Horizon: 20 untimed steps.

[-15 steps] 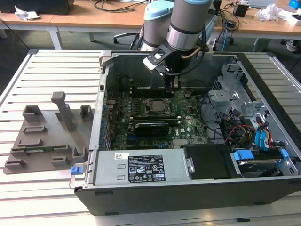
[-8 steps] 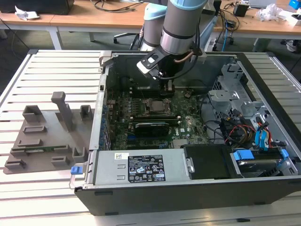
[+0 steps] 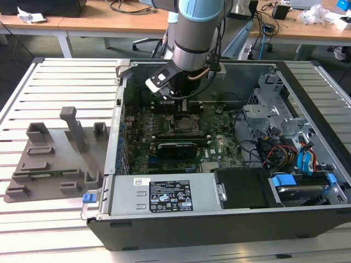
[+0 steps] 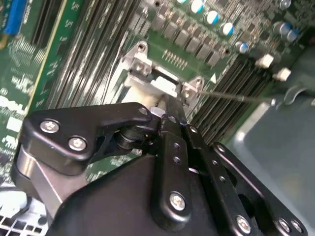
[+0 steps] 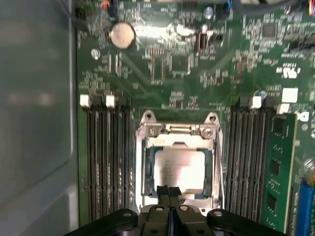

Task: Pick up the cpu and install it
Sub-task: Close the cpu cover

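Note:
The cpu [image 5: 179,167], a silver-grey square chip, lies flat inside the metal-framed socket [image 5: 147,130] on the green motherboard [image 5: 162,64]. In the first wrist view my gripper [image 5: 169,191] hovers at the near edge of the cpu, its black fingers pressed together with nothing between them. The second wrist view has the gripper [image 4: 166,109] shut, its tip close to the socket's silver frame [image 4: 140,61]. In the exterior view the arm [image 3: 194,33] reaches down into the open computer case, with the gripper [image 3: 176,99] just behind the socket [image 3: 184,121].
Black memory slots [image 5: 106,157] flank the socket, and a green memory stick [image 5: 278,162] stands in one of them. The case holds a power supply [image 3: 164,197], a drive cage [image 3: 274,115] and cables [image 3: 274,150]. A grey fixture [image 3: 49,159] lies outside at the exterior view's left.

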### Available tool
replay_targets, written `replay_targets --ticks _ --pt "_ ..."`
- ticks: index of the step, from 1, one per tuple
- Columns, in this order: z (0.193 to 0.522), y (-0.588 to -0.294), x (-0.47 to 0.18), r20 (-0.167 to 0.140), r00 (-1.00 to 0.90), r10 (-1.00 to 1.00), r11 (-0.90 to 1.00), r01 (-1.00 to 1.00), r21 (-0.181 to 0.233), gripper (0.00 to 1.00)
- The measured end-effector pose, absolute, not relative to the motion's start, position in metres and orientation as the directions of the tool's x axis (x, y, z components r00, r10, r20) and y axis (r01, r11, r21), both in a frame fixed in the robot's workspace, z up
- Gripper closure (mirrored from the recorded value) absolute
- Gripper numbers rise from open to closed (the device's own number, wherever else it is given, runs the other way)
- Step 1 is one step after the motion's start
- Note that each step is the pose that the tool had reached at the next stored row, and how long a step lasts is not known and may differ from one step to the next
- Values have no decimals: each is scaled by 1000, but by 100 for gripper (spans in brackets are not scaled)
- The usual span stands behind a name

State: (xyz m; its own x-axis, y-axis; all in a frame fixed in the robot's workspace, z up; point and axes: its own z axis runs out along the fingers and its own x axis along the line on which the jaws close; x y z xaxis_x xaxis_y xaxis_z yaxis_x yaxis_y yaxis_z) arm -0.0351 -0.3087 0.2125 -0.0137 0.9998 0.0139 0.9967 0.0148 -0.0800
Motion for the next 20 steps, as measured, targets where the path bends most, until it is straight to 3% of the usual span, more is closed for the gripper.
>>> replay_targets --ticks 11,20 --pt "206 -309 -22 14 -15 1000 16 997 -80 89" --pt "269 -309 -20 -13 -15 1000 14 997 -81 89"
